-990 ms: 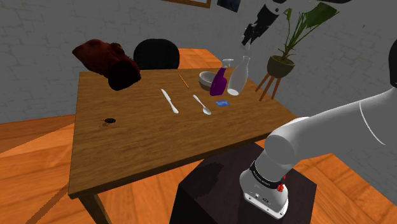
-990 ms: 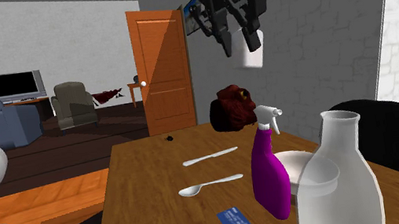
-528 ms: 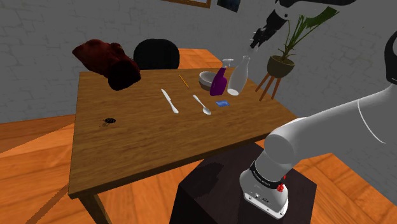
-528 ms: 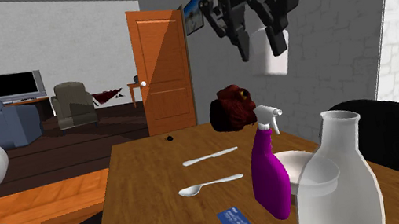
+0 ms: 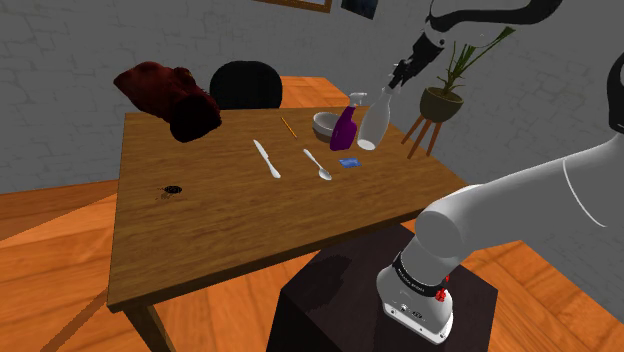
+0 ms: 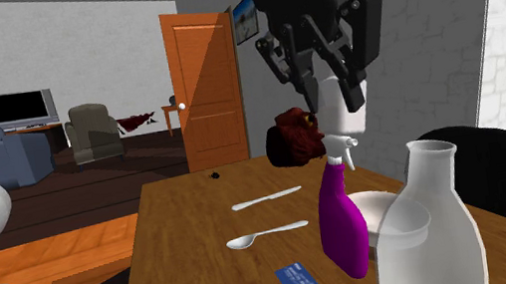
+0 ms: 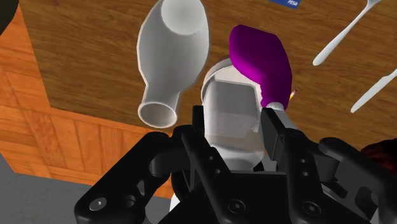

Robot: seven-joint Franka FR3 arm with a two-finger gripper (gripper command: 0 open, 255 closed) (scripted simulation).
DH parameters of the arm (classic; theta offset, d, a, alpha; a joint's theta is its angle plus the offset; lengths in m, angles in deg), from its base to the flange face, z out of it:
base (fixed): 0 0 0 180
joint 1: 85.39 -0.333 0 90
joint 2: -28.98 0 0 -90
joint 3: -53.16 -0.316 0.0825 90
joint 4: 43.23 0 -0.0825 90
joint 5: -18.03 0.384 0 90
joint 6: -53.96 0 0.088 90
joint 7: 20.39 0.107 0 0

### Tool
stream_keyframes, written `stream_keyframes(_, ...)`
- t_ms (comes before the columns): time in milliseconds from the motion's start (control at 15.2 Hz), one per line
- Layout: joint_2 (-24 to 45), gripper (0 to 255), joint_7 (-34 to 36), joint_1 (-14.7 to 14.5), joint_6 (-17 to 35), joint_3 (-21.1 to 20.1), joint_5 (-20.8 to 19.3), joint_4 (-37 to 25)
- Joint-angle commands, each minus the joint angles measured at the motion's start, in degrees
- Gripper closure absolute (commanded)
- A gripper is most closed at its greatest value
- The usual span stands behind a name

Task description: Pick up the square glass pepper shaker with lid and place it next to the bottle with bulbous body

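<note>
One caution: with the shaker (image 7: pixel 232 102) clasped in the gripper (image 7: pixel 234 122) high above the bottle (image 7: pixel 172 48), lower slowly onto bare table (image 7: pixel 95 38) beside that bottle, clear of the purple sprayer (image 7: pixel 261 57) next to it.

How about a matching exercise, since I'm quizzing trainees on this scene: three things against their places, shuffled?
Things:
1 pale square shaker
2 purple spray bottle
3 small blue card

Places:
a flat on the wooden table, near the white spoon
b clasped in the black gripper, in the air
c upright beside the white bulbous bottle

Pairs: 1-b, 2-c, 3-a
</note>
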Motion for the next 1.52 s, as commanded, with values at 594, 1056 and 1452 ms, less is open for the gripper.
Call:
stream_keyframes(594, 0.8, 255, -1.2, 0.1, 8.6, 1.5, 0.0, 7.8)
stream_keyframes(1056, 2.1, 255, -2.3, -0.1, 14.2, 2.7, 0.3, 12.1)
stream_keyframes(1452, 3.9, 255, -3.5, -0.6, 19.2, 4.0, 0.9, 15.4)
